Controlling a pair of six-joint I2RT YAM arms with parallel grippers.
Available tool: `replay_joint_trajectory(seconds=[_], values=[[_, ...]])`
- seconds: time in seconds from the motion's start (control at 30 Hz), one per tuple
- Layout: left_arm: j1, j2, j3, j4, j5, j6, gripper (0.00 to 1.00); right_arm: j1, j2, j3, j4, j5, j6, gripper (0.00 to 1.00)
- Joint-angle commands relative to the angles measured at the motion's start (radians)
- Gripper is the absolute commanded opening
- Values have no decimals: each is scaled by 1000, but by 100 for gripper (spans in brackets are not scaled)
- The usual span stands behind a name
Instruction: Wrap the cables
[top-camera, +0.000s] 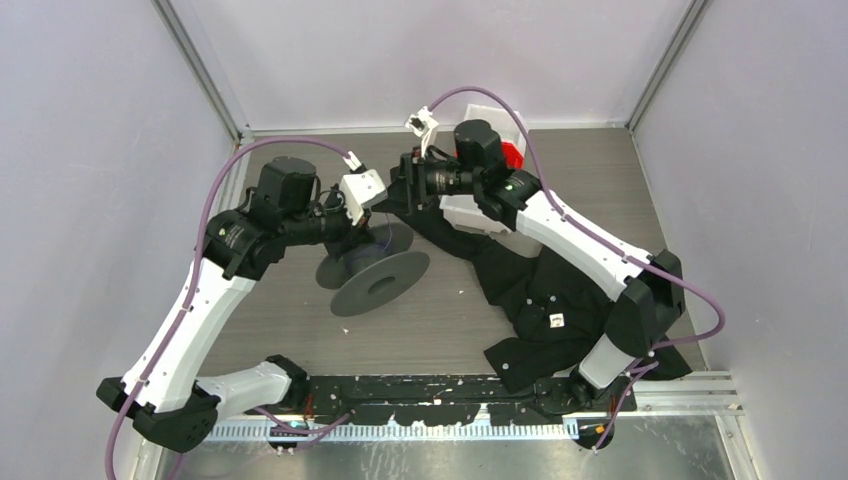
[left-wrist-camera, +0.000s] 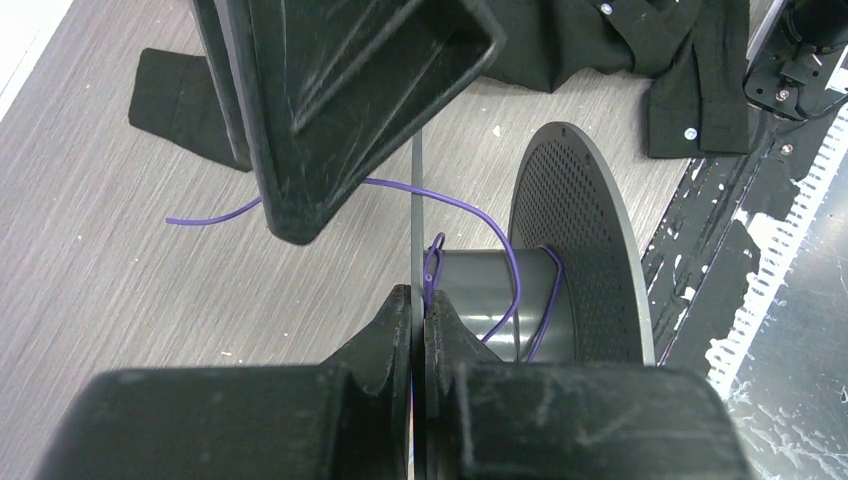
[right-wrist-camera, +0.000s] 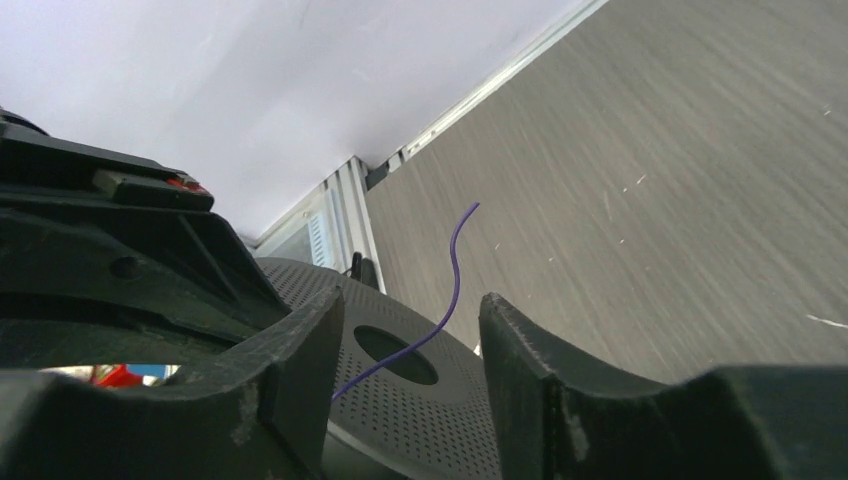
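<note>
The cable is a thin purple wire (left-wrist-camera: 470, 208), partly wound round the hub of a dark grey two-flanged reel (top-camera: 378, 283) that stands at the table's middle. My left gripper (left-wrist-camera: 418, 300) is shut on the edge of the reel's far flange, with a loop of the wire right at its fingertips. My right gripper (right-wrist-camera: 412, 320) is open just behind the reel (right-wrist-camera: 400, 400). The wire's free end (right-wrist-camera: 455, 270) runs up between its fingers without touching them. One right finger (left-wrist-camera: 340, 100) shows in the left wrist view.
A black garment (top-camera: 540, 290) lies spread to the right of the reel, under the right arm. A white bin (top-camera: 480, 215) with a red thing (top-camera: 512, 155) stands at the back right. Walls close in the table on three sides.
</note>
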Motion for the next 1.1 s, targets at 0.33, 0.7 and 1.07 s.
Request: replay_joint_trajectory(seconds=[0.33,0.7,1.07], values=[[0,-20,-2,79,3,13,0,-21,-4,-19,-123,-29,-37,1],[201,79,88,37,390,-62,0,-61,-212,-262,-80,33,-175,12],[207,141,175,18,697,-31,0,-217,-467,-618,392,26,-496,65]])
